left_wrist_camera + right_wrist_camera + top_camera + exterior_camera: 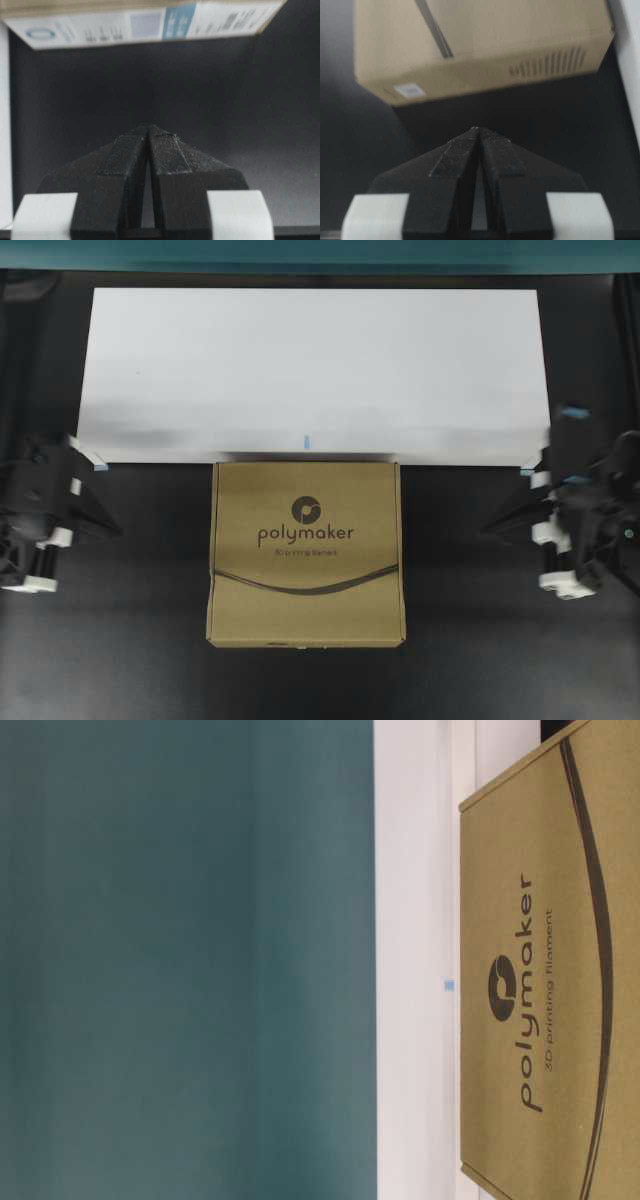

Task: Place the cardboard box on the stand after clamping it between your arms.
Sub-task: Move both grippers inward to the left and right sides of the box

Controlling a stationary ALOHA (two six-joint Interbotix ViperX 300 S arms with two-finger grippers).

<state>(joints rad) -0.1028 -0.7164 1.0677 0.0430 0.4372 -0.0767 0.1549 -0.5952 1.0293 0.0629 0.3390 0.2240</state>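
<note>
The stand (315, 370) is filling the upper half of the overhead view, white and bare, with a small blue mark (307, 441) sitting at the middle of its lower edge. The cardboard box (306, 552) is lying flat on the dark table (140, 640) in the centre of the frame, just below that edge; whether it is touching the stand cannot be told.

The left gripper (112, 530) is moving at the left edge of the overhead view and the right gripper (492, 528) at the right edge, each well apart from the box and pointing toward it. Both are clenched on nothing, tips meeting in a point.

Judgement: the clamping step is not yet done and the approach is the step in hand. The next move is calling for both arms to be closing in together on opposite side walls of the box, at matching height, so the squeeze does not turn or tip it.

The left wrist view is showing the shut left gripper (149, 127) facing a box side carrying a white and blue printed label (145, 24), which no other view is showing. The right wrist view is showing the shut right gripper (478, 131) facing a plain side with a small white sticker (409, 90) and a row of printed bars (547, 63). The table-level view, turned on its side, is showing the box (550, 980) top print at right, the stand (415, 960) and a teal backdrop (185, 960), but neither gripper.
</note>
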